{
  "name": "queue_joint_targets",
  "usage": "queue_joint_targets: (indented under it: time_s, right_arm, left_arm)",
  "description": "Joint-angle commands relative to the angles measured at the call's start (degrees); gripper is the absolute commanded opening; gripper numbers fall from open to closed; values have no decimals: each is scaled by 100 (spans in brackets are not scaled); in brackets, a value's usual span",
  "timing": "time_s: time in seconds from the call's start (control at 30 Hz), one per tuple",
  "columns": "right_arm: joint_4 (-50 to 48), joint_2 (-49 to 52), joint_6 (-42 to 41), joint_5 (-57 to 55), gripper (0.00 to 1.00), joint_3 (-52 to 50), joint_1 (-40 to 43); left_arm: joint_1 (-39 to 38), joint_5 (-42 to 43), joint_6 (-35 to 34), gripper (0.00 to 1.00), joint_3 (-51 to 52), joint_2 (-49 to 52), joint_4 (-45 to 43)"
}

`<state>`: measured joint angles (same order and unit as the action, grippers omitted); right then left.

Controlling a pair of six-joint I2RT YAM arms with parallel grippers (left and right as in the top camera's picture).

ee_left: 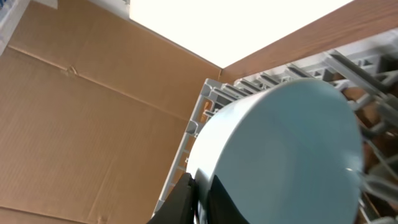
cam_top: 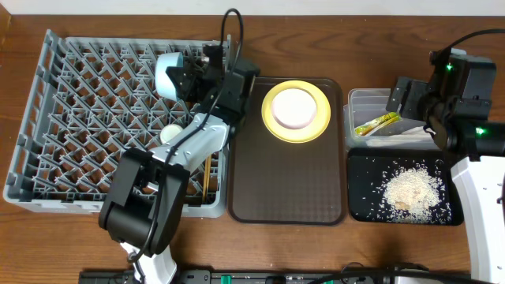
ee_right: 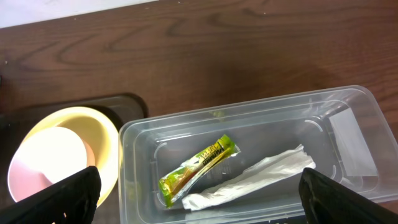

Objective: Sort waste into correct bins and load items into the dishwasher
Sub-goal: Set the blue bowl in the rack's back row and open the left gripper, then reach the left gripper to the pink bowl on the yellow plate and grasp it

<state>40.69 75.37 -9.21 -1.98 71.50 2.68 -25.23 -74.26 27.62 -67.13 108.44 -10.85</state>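
My left gripper (cam_top: 183, 77) is shut on the rim of the light blue bowl (cam_top: 166, 73), holding it on edge over the back of the grey dish rack (cam_top: 47, 126); the bowl fills the left wrist view (ee_left: 280, 155). The cream cup (cam_top: 170, 134) and the chopsticks (cam_top: 207, 175) are in the rack. The yellow plate (cam_top: 296, 110) lies on the brown serving tray (cam_top: 288, 189). My right gripper (ee_right: 199, 193) is open above the clear tub (ee_right: 348, 118), which holds the green-and-yellow packet (ee_right: 198, 163) and the white wrapper (ee_right: 249, 180). Rice crumbs (cam_top: 410, 191) lie in the black tray (cam_top: 363, 201).
Cardboard (ee_left: 81, 124) stands behind the rack's far edge. The wooden table (cam_top: 363, 39) shows behind the tubs. The right arm's body (cam_top: 481, 181) hangs over the right end of the black tray.
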Motion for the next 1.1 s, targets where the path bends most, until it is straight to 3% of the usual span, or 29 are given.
queue_joint_targets:
  time_s: [0.0,0.03,0.07,0.27,0.37,0.6,0.7,0.8,0.9,1.07]
  right_arm:
    - [7,17,-59,-59,99,48,42]
    - [4,17,-59,-59,99,48,42]
    - [4,17,-59,-59,99,48,42]
    - [4,17,-59,-57,99,48,42]
    - [9,17,-59,-57,99,48,42]
    - [31,17,-59,-59,99,48,42]
    - [52,17,-59,-59,99,48,42]
    - [83,17,-59,-59,99,48,42]
    - [155,17,-59,-59,99,48,39]
    - [243,17,-59,-57,99,48,35]
  left_arm:
    - [-186,7,-192,14,50,57,175]
    - [-212,7,-234,17,48,57,249]
    - [-254,7,-269,29,50,57,343]
    - [-669,9,-293,80,48,44,433]
    - [-896,66,-544,91,48,-17,435]
    - [-1036,957,-1106,93,48,-791,955]
    - [-1001,2433,-2109,92,-44,-1475,2072]
    - [-800,5254,-3051,87,-249,-2240,3067]
    - [-636,7538,-3663,77,-260,-2743,3161]
    - [-1104,7943,-3998,74,-249,-2555,3136]
